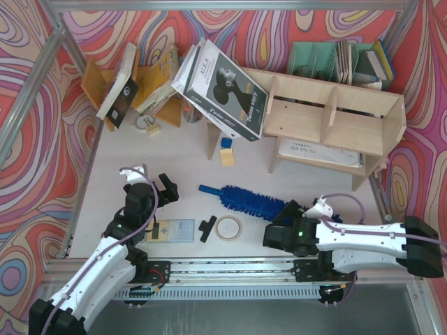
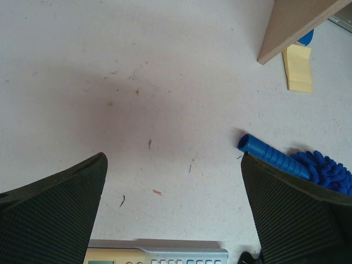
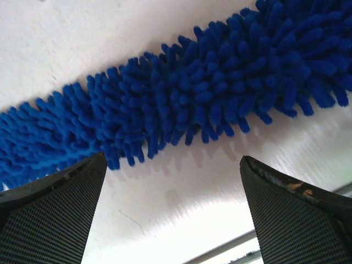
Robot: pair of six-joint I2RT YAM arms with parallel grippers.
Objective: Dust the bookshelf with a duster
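Observation:
The blue fluffy duster lies flat on the white table in front of the bookshelf, its dark blue handle pointing left. My right gripper hovers at the near side of the fluffy end, open. In the right wrist view the duster stretches across just beyond the fingertips, and nothing is between them at the right gripper. My left gripper is open over bare table to the left. Its wrist view shows the duster handle by the right finger of the left gripper.
A large book leans on the bookshelf's left end. An orange book rack stands back left, a green organizer back right. A calculator, a black clip and a tape roll lie near the front. Yellow notes sit by a shelf leg.

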